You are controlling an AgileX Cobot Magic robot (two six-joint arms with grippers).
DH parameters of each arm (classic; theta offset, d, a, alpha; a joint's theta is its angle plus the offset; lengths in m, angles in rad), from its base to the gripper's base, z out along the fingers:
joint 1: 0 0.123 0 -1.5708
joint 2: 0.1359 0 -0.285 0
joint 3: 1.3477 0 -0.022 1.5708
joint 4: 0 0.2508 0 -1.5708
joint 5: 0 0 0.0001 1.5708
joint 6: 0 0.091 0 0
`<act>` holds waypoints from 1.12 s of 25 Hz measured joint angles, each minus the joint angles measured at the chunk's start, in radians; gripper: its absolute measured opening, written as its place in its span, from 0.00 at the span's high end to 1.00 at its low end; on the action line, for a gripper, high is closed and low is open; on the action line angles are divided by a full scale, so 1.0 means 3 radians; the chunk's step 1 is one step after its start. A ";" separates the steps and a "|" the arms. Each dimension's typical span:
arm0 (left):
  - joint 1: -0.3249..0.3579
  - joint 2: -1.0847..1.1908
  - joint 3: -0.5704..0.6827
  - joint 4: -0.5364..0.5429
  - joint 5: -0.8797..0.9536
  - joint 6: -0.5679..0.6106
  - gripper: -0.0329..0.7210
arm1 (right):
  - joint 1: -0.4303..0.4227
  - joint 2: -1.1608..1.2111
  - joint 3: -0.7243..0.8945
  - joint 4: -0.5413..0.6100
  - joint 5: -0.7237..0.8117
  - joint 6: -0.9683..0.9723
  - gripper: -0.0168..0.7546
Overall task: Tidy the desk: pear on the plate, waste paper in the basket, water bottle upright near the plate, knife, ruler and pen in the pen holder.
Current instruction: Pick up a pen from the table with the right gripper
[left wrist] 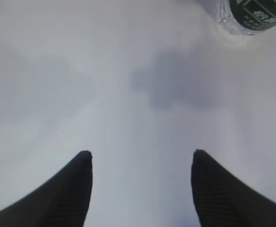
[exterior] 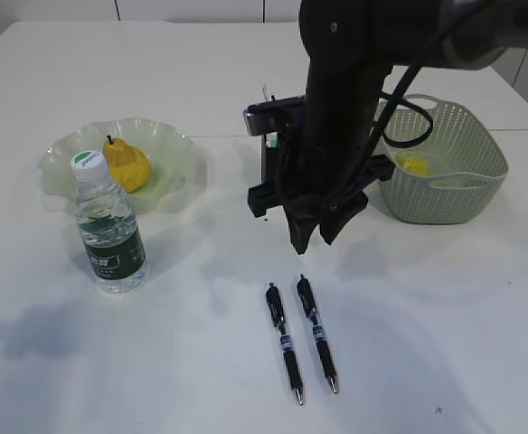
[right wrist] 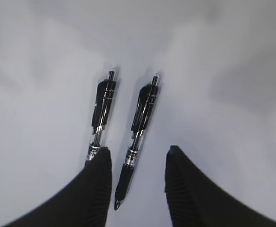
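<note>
Two black pens [exterior: 284,342] [exterior: 316,333] lie side by side on the white desk [exterior: 427,344]. My right gripper [exterior: 316,231] hangs open above their far ends. In the right wrist view the right gripper [right wrist: 138,150] frames one pen [right wrist: 145,106], while the other pen [right wrist: 102,106] runs under the left finger; it grips neither. The pear [exterior: 128,165] sits on the green plate [exterior: 56,154]. The water bottle [exterior: 108,226] stands upright in front of it. My left gripper [left wrist: 140,156] is open over bare desk near the bottle's base [left wrist: 251,14]. Knife and ruler are hidden.
The sage-green basket [exterior: 445,172] at the right holds yellow waste paper [exterior: 416,165]. Behind my right arm, a black box [exterior: 269,167], probably the pen holder, is mostly hidden. The desk's far edge runs behind the basket.
</note>
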 joint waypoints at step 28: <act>0.0000 0.0000 0.0000 0.0011 -0.0124 0.0000 0.34 | 0.0000 0.0564 0.0000 0.0000 -0.0199 0.0388 0.57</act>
